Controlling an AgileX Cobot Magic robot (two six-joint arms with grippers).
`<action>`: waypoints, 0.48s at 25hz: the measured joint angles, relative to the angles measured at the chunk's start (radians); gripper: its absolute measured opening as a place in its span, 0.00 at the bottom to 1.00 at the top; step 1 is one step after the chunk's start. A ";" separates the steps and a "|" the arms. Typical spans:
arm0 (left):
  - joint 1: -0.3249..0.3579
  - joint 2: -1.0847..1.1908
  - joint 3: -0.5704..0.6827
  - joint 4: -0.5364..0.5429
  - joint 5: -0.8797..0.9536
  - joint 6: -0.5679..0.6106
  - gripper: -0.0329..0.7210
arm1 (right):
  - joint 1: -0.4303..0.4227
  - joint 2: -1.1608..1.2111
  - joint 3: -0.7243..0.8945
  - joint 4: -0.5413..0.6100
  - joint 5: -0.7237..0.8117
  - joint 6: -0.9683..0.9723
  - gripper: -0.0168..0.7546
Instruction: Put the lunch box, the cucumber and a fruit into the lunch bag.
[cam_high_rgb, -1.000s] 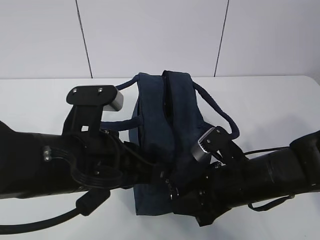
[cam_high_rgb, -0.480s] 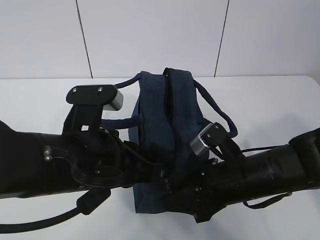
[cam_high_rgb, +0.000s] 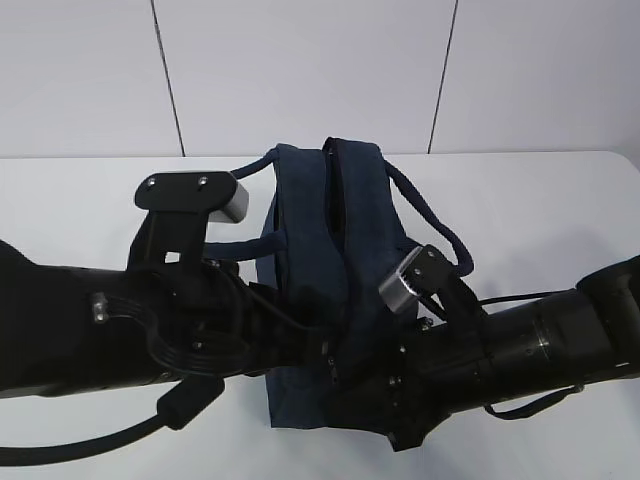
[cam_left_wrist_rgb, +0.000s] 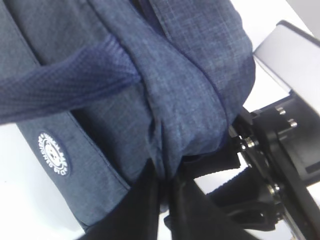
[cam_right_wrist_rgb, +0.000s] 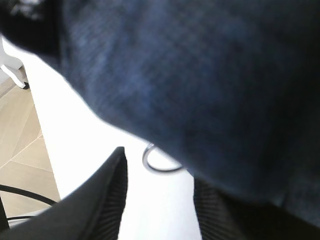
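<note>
Meanwhile, compared with one second ago, the right arm has moved a little to the left and closer under the near end of the lunch bag (cam_high_rgb: 335, 250), and the top of the bag now leans slightly less to the right; the left arm has almost not moved. I judge that both arms are working at the zipper end of the bag, so the opening is still being prepared and nothing is being packed yet. The left gripper (cam_left_wrist_rgb: 162, 197) is closed on a fold of the bag's fabric near its lower corner. The right gripper (cam_right_wrist_rgb: 160, 200) stands half open with nothing between the fingers, and the silver ring zip pull (cam_right_wrist_rgb: 161, 162) lies on the white counter (cam_high_rgb: 90, 200) just before it. The bag stands upright in the middle of the counter, dark navy, with rope-like handles (cam_high_rgb: 440, 225) and a round white badge (cam_left_wrist_rgb: 54, 154). Lunch box, cucumber and fruit are not visible.
</note>
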 joint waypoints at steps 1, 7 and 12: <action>0.000 0.000 0.000 0.000 0.000 0.000 0.05 | 0.000 0.000 -0.002 -0.005 -0.008 0.000 0.43; 0.000 0.000 0.000 0.000 0.000 0.000 0.05 | 0.000 0.000 -0.002 -0.006 -0.055 0.000 0.43; 0.000 0.000 0.000 0.000 0.000 0.000 0.05 | 0.000 0.000 -0.002 -0.015 -0.027 -0.001 0.43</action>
